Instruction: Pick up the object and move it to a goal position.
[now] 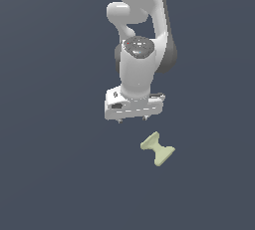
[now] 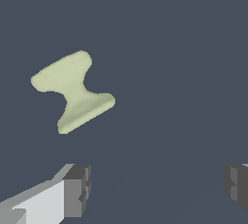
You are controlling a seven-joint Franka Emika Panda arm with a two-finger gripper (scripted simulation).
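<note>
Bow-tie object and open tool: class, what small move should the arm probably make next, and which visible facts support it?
Probably a short sideways shift to bring the tool over the pale yellow-green bow-tie object. The fingers stand wide apart and empty, and in the wrist view the object lies off to one side of the gap, not between them. Descending now would likely miss its narrow waist.

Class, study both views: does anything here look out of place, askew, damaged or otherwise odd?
Nothing stands out. The pale bow-tie object lies whole on the plain dark surface, set at a slant to the open pincer, which holds nothing.
</note>
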